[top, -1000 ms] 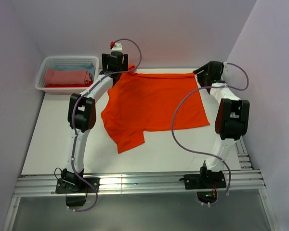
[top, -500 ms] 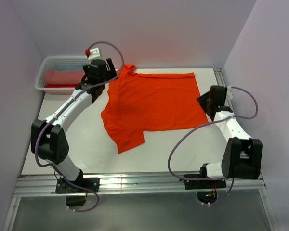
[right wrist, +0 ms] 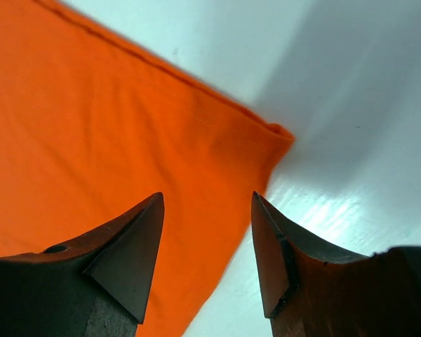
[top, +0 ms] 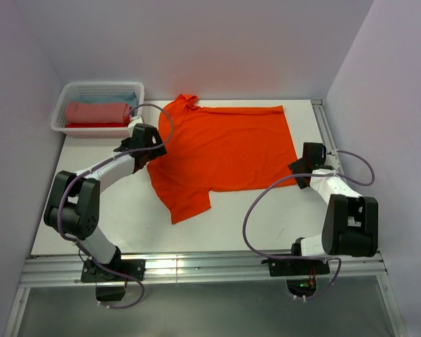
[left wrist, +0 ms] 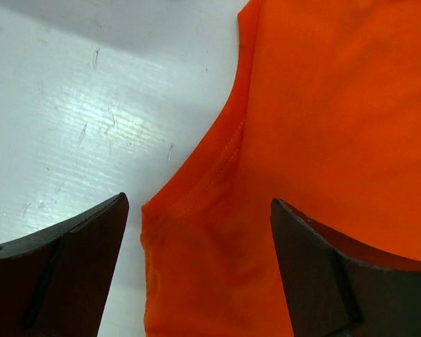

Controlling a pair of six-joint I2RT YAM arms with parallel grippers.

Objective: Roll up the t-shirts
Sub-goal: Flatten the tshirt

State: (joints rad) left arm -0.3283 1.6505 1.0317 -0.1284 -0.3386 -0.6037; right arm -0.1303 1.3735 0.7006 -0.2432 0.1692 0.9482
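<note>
A bright orange t-shirt (top: 228, 147) lies spread flat on the white table, its neck at the far left and one sleeve pointing toward the near edge. My left gripper (top: 153, 149) is open and low over the shirt's left edge, where the neckline meets the shoulder. In the left wrist view the orange shirt (left wrist: 323, 105) fills the space between the spread jaws of that gripper (left wrist: 200, 235). My right gripper (top: 302, 168) is open at the shirt's near right corner. In the right wrist view this gripper (right wrist: 207, 235) straddles the edge of the orange cloth (right wrist: 91, 126).
A white lattice basket (top: 62, 107) stands at the far left corner and holds a folded salmon-pink garment (top: 98, 112), a pale blue one (top: 121, 98) and a red one (top: 91, 125). Grey walls close in on three sides.
Both arms have drawn back from the shirt's far edge toward the near side: the left to the neckline, the right to the near right corner. The shirt now lies flat.
</note>
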